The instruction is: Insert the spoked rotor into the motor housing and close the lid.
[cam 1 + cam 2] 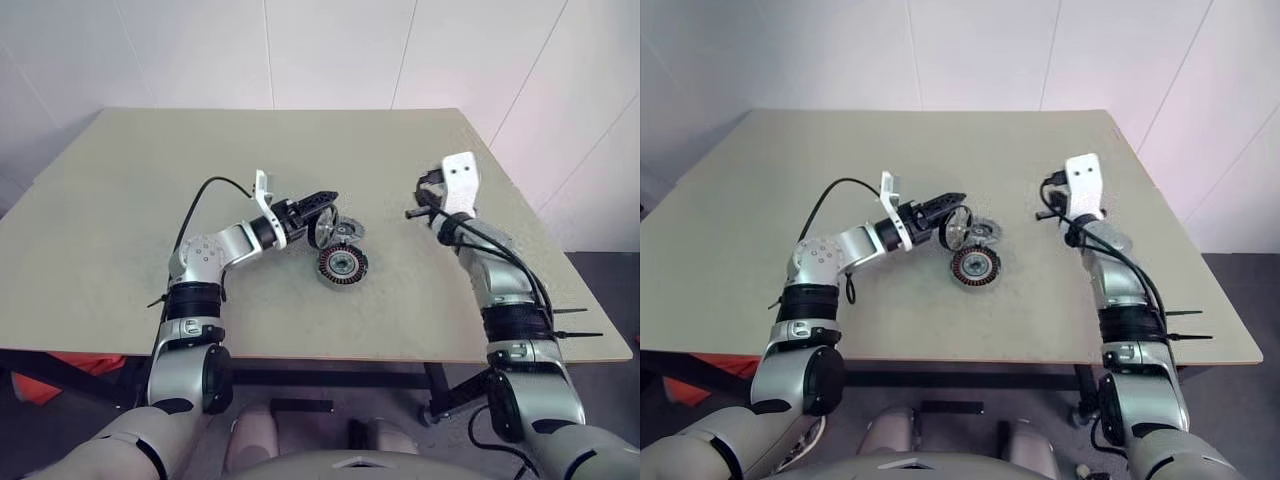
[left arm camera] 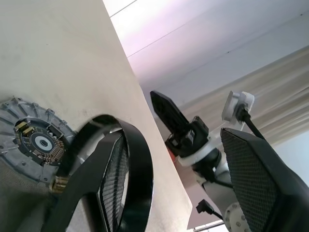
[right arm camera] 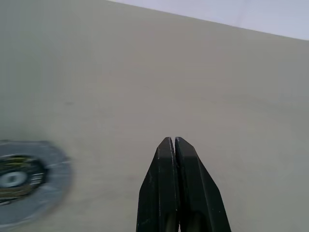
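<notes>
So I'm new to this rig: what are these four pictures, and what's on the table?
It is a humanoid robot with two arms, each ending in a two-fingered black gripper. Two pictures come from its head, looking down over a beige table; the other two come from a camera on each wrist. The left gripper holds the spoked rotor on edge above the table. Below it lies the motor housing with its coppery windings, and just behind, the grey lid. The right gripper is shut and empty, off to the side.

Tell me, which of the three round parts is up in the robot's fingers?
The spoked rotor, the dark ring standing on edge in the left gripper. The coppery motor housing and the grey lid lie flat on the table.
</notes>
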Controlling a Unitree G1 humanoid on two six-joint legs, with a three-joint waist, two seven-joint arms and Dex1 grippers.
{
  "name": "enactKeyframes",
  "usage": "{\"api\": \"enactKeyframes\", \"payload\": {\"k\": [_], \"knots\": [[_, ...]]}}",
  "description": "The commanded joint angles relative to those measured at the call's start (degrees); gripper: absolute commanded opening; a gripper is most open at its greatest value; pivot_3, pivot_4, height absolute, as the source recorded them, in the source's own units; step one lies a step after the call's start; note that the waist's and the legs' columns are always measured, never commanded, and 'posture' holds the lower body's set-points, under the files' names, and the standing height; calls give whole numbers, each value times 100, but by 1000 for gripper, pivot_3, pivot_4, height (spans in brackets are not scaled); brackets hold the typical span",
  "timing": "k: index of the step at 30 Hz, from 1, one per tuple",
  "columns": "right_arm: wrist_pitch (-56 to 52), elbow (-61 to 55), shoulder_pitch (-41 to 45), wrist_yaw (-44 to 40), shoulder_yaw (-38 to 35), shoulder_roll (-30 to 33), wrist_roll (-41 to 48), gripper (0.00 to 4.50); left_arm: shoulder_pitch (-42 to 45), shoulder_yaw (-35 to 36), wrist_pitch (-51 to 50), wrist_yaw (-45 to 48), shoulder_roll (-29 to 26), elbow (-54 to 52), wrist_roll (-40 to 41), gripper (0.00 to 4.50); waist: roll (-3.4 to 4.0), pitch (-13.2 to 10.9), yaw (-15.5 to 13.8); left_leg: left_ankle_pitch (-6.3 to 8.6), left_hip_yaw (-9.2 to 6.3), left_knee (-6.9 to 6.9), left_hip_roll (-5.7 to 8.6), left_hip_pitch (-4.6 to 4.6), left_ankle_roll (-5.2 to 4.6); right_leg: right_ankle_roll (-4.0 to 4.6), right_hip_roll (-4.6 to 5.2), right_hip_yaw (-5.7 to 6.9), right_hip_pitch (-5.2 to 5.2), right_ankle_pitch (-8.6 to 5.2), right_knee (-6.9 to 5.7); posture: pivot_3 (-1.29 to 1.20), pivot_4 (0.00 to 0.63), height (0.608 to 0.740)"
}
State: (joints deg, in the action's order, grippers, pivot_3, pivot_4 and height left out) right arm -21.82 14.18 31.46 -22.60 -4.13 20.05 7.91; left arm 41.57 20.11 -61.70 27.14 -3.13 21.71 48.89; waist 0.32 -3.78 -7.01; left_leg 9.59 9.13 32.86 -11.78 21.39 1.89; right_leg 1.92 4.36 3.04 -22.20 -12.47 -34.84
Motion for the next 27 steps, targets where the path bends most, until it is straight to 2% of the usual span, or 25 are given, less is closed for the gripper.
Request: {"api": "enactKeyframes", "payload": {"k": [1, 12, 27], "knots": [[-75, -857, -104, -619, 189, 83, 314, 0, 74, -27, 57, -17, -2, -130, 54, 3173, 0, 0, -3, 0, 0, 0, -1, 0, -1, 0, 0, 0, 0, 0, 0, 0, 0, 740], [-218, -1177, -305, -961, 233, 143, 418, 0, 93, 87, 259, 38, -35, -108, 126, 3173, 0, 0, -8, -1, -1, 0, -1, 0, 1, 0, 0, 0, 1, 0, 1, 0, 0, 740], [-1057, -1862, -672, -1681, -84, -100, 1979, 0, 44, 144, 193, 57, -9, -317, 384, 3173, 0, 0, -18, 0, -1, -1, -3, 0, -1, 0, 1, 0, 2, 0, 4, 0, 0, 740]]}}
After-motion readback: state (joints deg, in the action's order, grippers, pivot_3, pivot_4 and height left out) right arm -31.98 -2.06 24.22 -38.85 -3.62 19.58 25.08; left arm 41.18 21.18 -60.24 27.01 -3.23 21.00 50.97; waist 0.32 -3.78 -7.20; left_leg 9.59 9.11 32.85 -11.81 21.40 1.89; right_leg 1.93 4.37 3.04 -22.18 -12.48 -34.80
